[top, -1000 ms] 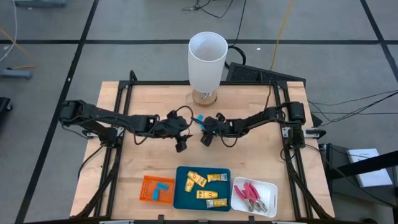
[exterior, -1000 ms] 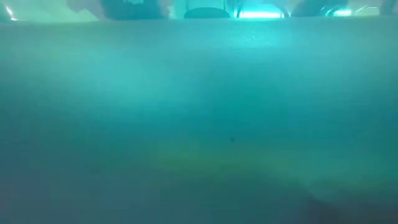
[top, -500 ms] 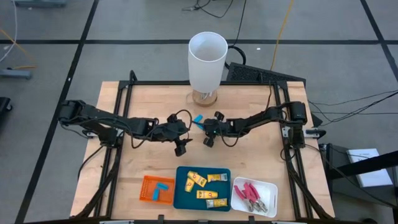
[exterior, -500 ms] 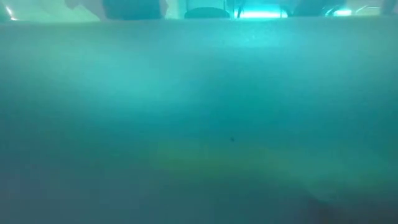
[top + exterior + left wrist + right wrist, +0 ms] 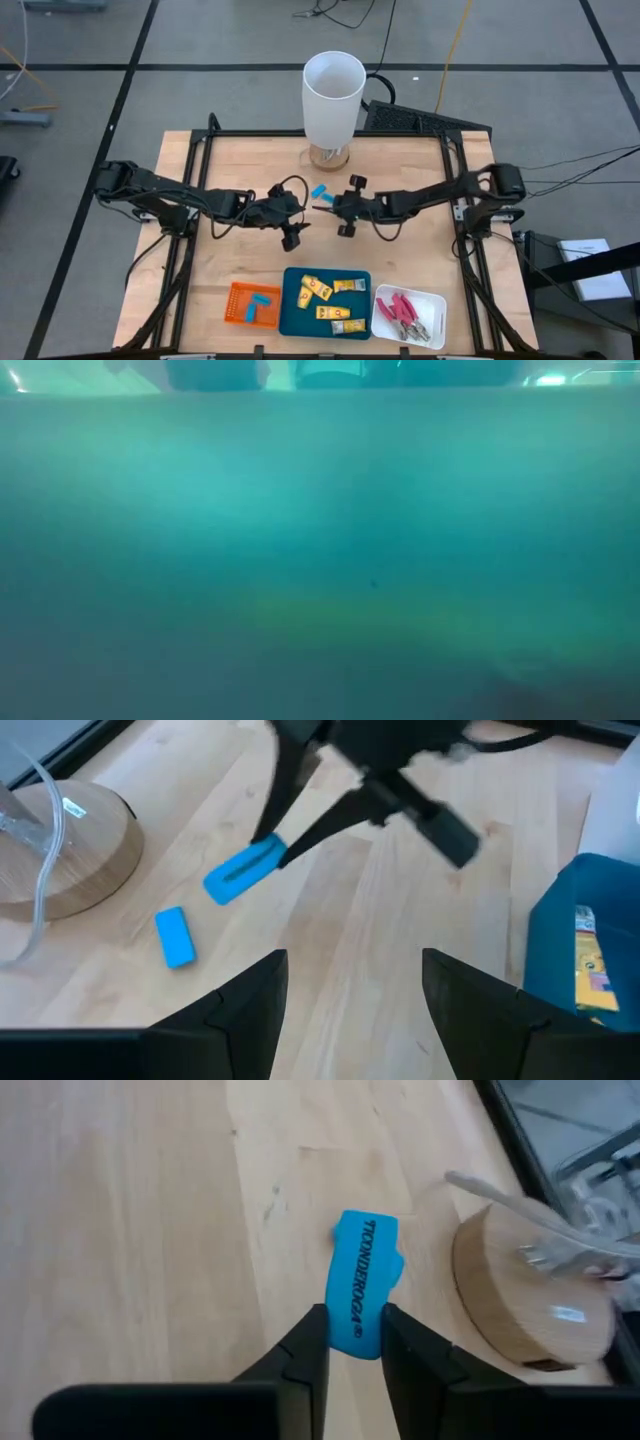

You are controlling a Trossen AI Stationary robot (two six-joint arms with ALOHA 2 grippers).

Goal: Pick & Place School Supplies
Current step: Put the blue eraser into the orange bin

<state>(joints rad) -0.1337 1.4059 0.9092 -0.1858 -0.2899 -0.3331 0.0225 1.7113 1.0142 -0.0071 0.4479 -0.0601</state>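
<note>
My right gripper (image 5: 353,1345) is shut on a light-blue block (image 5: 360,1285) with dark print, above the middle of the table; the left wrist view shows that block (image 5: 245,870) in the air. A second light-blue block (image 5: 175,935) lies flat on the wood beside the cylinder's round wooden base (image 5: 70,850), and shows in the high view (image 5: 319,191). My left gripper (image 5: 355,982) hovers open just left of them (image 5: 300,216), holding nothing. My right gripper pinches the block's near end (image 5: 352,1335) between its two fingers, one on each long edge, the printed face toward the wrist camera. The fingers slant down from the table's right and lie along the block. The block sticks out past the fingertips (image 5: 285,855), tilted and clear of the table.
A tall white cylinder (image 5: 333,95) stands at the far middle. Along the near edge sit an orange tray (image 5: 240,303) with a blue block, a teal tray (image 5: 292,312) with yellow pieces and a white tray (image 5: 432,305) with red-handled tools. The low view shows only a teal blur.
My right gripper has risen from the table near the wooden base, rolling its wrist as it went, and the light-blue block has come up with it, clear of the wood. The other blue block has stayed where it lay.
</note>
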